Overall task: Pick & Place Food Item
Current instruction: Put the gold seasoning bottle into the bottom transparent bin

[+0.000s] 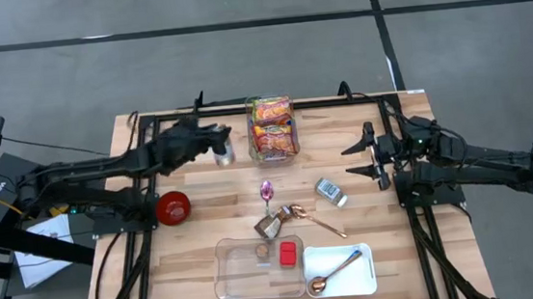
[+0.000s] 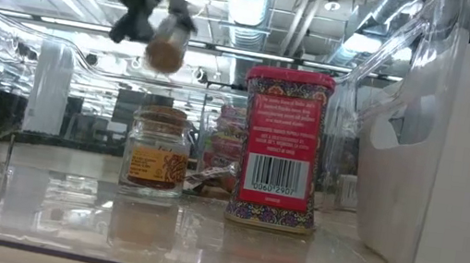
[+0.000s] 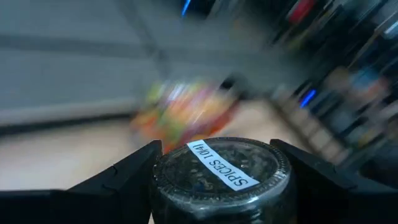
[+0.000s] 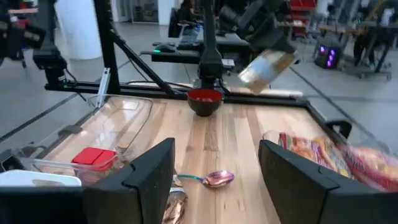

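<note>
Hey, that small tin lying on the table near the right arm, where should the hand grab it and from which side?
The small tin lies flat on the table, apart from the spoons. Gripping across its narrow width, coming straight down from above, looks best: the long sides are exposed and nothing crowds them. The right hand is open and nearest. The left hand is already shut on a spice jar.

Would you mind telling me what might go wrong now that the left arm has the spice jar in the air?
1. The left gripper holds the round glass spice jar tilted, high above the wooden table; a slip would probably drop it.
2. The clear tub of snack packets sits close beside the jar, so a sideways swing might knock it.
</note>
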Motion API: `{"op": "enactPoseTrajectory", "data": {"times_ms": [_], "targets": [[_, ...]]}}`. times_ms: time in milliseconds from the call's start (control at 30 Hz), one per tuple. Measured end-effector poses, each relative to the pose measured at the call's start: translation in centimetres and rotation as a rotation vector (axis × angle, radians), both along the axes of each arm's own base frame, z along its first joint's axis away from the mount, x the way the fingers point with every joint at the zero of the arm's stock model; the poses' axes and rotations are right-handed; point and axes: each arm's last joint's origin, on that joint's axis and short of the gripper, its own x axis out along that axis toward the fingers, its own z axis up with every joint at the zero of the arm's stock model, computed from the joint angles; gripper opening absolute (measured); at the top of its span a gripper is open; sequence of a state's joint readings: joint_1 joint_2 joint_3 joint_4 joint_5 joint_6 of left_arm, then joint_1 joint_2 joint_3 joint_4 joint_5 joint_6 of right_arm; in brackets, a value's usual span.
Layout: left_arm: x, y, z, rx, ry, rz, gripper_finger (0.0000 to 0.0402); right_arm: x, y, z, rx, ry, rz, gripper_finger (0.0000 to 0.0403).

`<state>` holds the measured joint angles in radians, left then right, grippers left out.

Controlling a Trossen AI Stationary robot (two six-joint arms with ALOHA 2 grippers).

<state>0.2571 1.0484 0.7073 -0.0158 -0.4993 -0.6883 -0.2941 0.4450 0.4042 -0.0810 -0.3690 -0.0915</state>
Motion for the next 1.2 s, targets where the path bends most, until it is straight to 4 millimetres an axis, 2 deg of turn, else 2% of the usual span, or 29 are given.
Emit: {"op": "enactPoseTrajectory", "data": {"times_ms": [133, 300, 500, 633, 800, 933, 1067, 1200], "targets": [[-0.6, -1.0, 0.3, 0.144, -0.298, 0.037, 0.0272, 0.1, 0.3, 0.3, -0.087, -0.038, 0.011, 0.0223], [-0.6, -1.1, -1.5, 0.209, -0.567, 0.057, 0.0272, 0.6, 0.7, 1.3, -0.2, -0.144, -0.05, 0.0207], [0.7, -0.9, -2.7, 0.258, -0.818, 0.056, 0.0272, 3.3, 1.6, 1.5, -0.327, -0.198, -0.103, 0.0184], [2.4, -0.5, -2.6, 0.258, -0.877, 0.029, 0.0272, 5.7, 2.5, 1.5, -0.483, -0.256, -0.22, 0.0186], [4.3, -0.3, -0.8, 0.292, -0.932, -0.027, 0.0272, 8.6, 3.3, 0.7, -0.657, -0.306, -0.353, 0.0226], [5.2, -0.4, 1.4, 0.369, -0.967, -0.08, 0.0272, 11.4, 3.0, 0.7, -0.659, -0.286, -0.446, 0.0279], [5.6, -0.5, 2.7, 0.406, -0.996, -0.109, 0.0272, 14.1, 2.4, 1.8, -0.642, -0.278, -0.52, 0.0335], [5.8, -0.6, 3.5, 0.427, -1.022, -0.148, 0.0272, 16.7, 2.5, 3.3, -0.691, -0.309, -0.514, 0.0378]]}}
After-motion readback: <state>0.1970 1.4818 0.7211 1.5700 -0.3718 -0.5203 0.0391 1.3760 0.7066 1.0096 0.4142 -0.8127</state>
